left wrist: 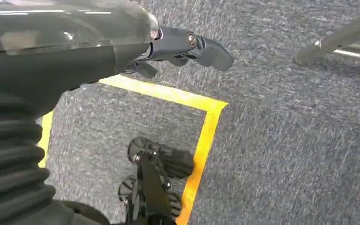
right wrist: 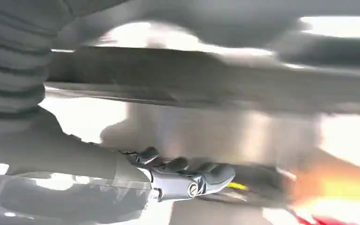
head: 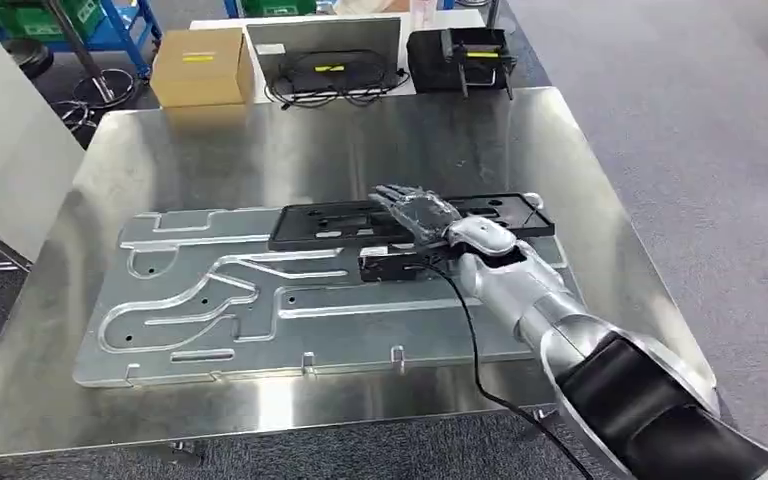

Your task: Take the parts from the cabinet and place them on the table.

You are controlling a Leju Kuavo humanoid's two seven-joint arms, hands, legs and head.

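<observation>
A long flat black part lies across a large silver grooved plate on the steel table. My right hand lies palm down over the black part's right half, fingers stretched out flat. In the blurred right wrist view the right hand has straight fingers with nothing between them and the thumb, and the black part runs as a dark band beside them. My left hand hangs over the grey floor and holds nothing.
At the table's far edge stand a cardboard box, a grey tray of black cables and a black case. A white panel stands to the left. Yellow tape marks the carpet below.
</observation>
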